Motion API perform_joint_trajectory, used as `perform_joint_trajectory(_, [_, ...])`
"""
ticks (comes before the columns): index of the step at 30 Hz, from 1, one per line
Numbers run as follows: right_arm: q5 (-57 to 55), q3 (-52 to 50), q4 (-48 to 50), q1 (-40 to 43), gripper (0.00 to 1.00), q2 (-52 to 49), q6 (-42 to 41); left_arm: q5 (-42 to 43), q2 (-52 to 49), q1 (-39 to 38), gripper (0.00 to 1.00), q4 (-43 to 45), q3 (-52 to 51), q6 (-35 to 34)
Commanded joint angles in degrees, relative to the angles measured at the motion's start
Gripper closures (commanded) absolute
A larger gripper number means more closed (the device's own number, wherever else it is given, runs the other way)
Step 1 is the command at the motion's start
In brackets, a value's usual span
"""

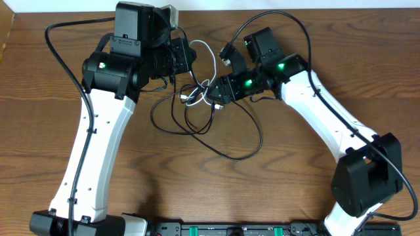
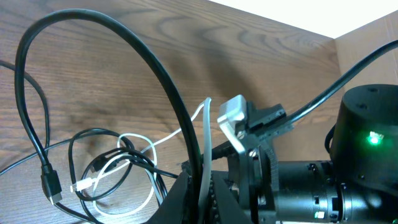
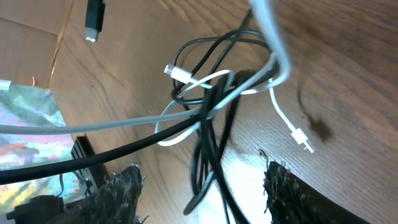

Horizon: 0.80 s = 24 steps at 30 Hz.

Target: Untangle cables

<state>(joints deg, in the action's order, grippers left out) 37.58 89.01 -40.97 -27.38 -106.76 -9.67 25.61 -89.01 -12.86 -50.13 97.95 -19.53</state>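
If the right claw (image 3: 200,171) shuts now, it could grab two or three black cables (image 3: 208,155) at once, because they run close together between its fingers. Then a pull would drag the whole knot (image 1: 197,98) along or make it tighter. The white cable (image 3: 277,43) goes right through the knot, so its small plug (image 3: 301,138) could catch in a black loop, or the cable could slip. A thick arm wire (image 2: 124,37) hangs close by and could get hooked too. The right claw is spread wide and pinches nothing. The black cables lie just in front of it, in the gap between its two fingers, and as far as I can see they do not touch them. The left claw (image 1: 190,56) is pressed together and seems to pinch the white cable at the far left of the knot. The knot hangs above the table (image 1: 367,52), in the middle and a bit to the far side, between the two claws.
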Motion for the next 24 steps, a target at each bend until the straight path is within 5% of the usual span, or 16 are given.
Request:
perform_joint_trajectory(1, [-2.6, 0.1, 0.0, -1.1, 0.37, 1.2, 0.9, 1.0, 1.2, 0.2, 0.93, 0.0, 0.6, -0.3])
perform_joint_trajectory(9, [-6.6, 0.1, 4.3, -5.0, 0.45, -5.7, -3.5, 1.0, 1.2, 0.2, 0.93, 0.0, 0.6, -0.8])
perform_joint_trajectory(13, [-6.6, 0.1, 5.3, -5.2, 0.70, -7.6, -4.2, 1.0, 1.2, 0.2, 0.93, 0.0, 0.6, -0.7])
perform_joint_trajectory(15, [-7.3, 0.1, 5.0, -3.5, 0.97, -6.8, -4.2, 0.7, 1.2, 0.2, 0.92, 0.0, 0.6, -0.5])
perform_joint_trajectory(24, [-19.1, 0.1, -5.9, 11.6, 0.99, 4.3, -4.0, -11.4, 1.2, 0.7, 0.93, -1.0, 0.6, 2.1])
